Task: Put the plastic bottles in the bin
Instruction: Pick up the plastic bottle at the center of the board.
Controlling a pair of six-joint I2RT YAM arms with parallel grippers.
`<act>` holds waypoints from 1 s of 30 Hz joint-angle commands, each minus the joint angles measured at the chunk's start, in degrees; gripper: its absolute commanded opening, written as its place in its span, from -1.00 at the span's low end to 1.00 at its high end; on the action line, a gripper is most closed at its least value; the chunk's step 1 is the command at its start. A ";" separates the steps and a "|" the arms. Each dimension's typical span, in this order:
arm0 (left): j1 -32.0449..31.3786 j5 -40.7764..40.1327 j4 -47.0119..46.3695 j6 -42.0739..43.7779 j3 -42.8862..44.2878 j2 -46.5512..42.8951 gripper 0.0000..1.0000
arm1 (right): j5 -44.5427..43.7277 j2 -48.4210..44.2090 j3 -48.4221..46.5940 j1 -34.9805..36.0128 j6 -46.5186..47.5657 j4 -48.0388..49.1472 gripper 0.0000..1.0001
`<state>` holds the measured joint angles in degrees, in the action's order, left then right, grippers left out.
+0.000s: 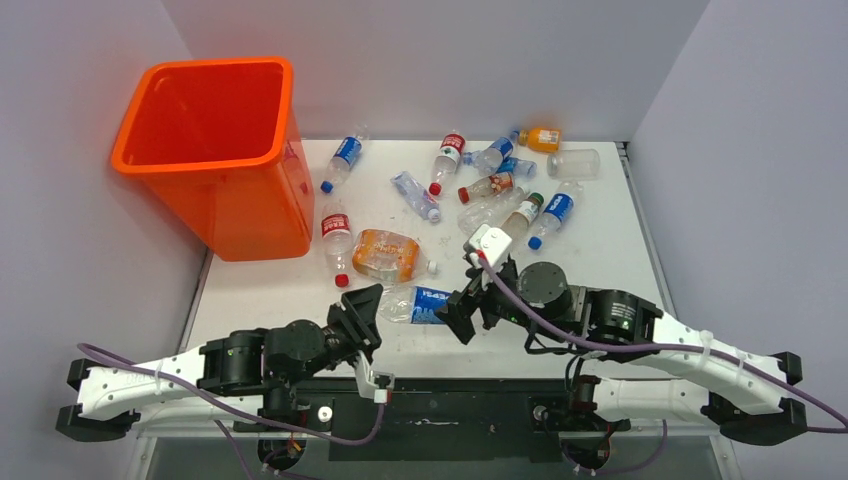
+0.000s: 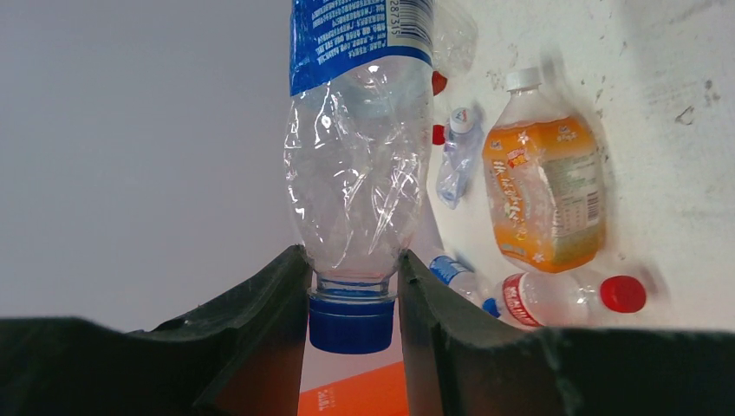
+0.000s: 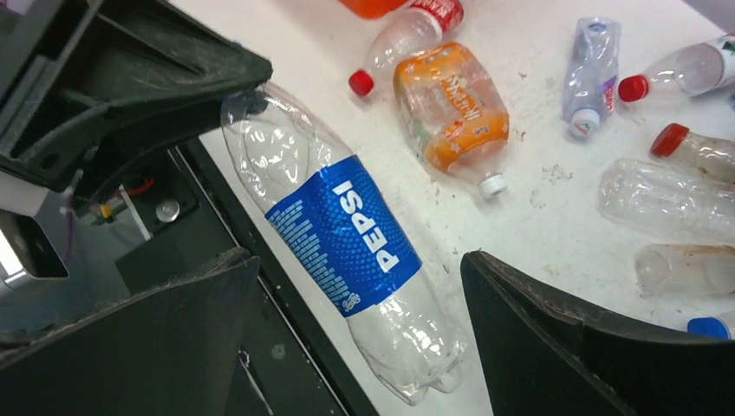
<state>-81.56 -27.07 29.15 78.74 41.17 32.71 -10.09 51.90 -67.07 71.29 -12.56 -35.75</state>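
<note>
While left gripper [image 2: 354, 260] pinches Pepsi bottle [image 2: 355, 173] neck, base cropped, right gripper [image 3: 360, 260] wide open

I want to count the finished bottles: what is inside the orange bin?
In the top view the orange bin shows only bare inner walls, no bottle. Its lowest part is hidden behind the near wall.

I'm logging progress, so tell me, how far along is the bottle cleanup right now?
Done: nothing that shows; no bottle is visible inside the bin, though its floor is partly hidden. In hand: the left gripper is shut on the Pepsi bottle at its neck, with the open right gripper over its body. Left: that one plus the dozen or so other bottles scattered on the table.
</note>
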 commanded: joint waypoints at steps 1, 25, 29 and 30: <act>-1.32 -2.61 -8.05 10.08 0.19 -0.57 -1.00 | 5.31 1.91 -2.80 -0.92 3.09 -1.70 0.79; -3.95 1.37 -9.18 7.38 0.05 -5.04 -1.00 | 22.77 11.22 2.28 -7.82 18.59 2.96 0.84; -3.83 5.04 -15.20 4.97 -0.67 -4.98 -1.00 | 19.00 12.16 3.35 -5.21 19.58 4.87 0.90; -3.84 5.40 -15.94 4.86 -0.89 -4.62 -1.00 | 18.58 12.42 3.57 -5.12 19.65 5.16 0.94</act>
<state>-85.08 -26.04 25.41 86.78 40.07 28.18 12.51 63.59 -64.18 64.82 4.97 -35.29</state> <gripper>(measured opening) 0.362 0.944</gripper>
